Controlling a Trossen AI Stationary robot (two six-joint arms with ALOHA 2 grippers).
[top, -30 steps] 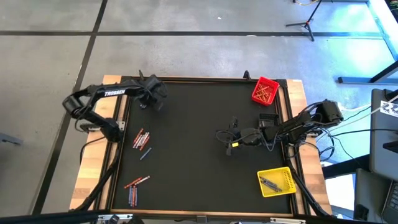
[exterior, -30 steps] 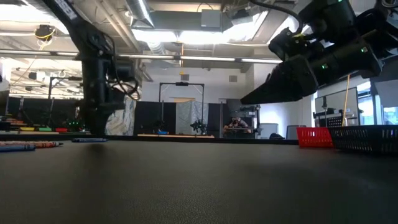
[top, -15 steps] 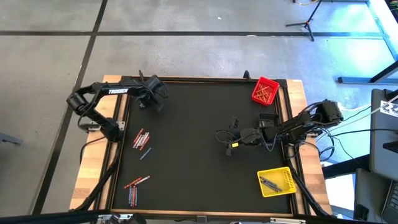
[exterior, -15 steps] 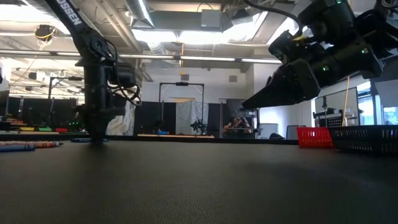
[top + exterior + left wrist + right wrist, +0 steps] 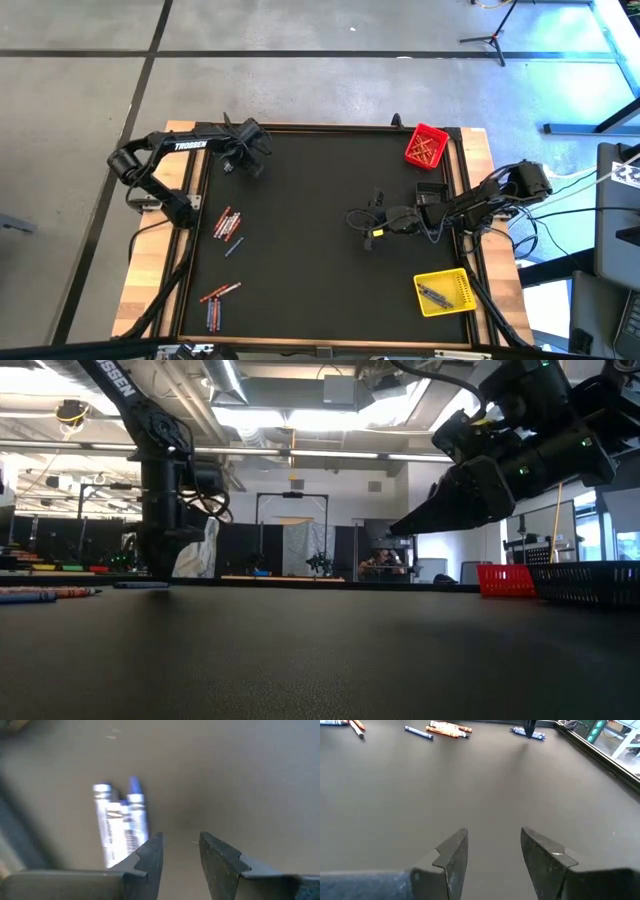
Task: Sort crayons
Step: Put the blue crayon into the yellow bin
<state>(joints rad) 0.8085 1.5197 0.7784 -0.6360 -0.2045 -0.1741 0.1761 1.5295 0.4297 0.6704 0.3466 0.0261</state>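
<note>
A few blue crayons [image 5: 122, 820] lie side by side on the black mat [image 5: 300, 290] at its far left corner. My left gripper [image 5: 180, 837] points down just beside them, open, with nothing between its fingers. More red-orange and blue crayons lie loose on the mat's left side, one group [image 5: 227, 224] midway and another [image 5: 215, 300] nearer the front. My right gripper [image 5: 358, 222] hovers open over the mat right of centre, its fingers [image 5: 452, 852] holding nothing.
A red bin [image 5: 426, 146] holding red-orange crayons stands at the far right corner. A yellow bin [image 5: 444, 292] with grey crayons stands at the near right. A wooden frame [image 5: 150, 280] borders the mat. The mat's middle [image 5: 300, 200] is bare.
</note>
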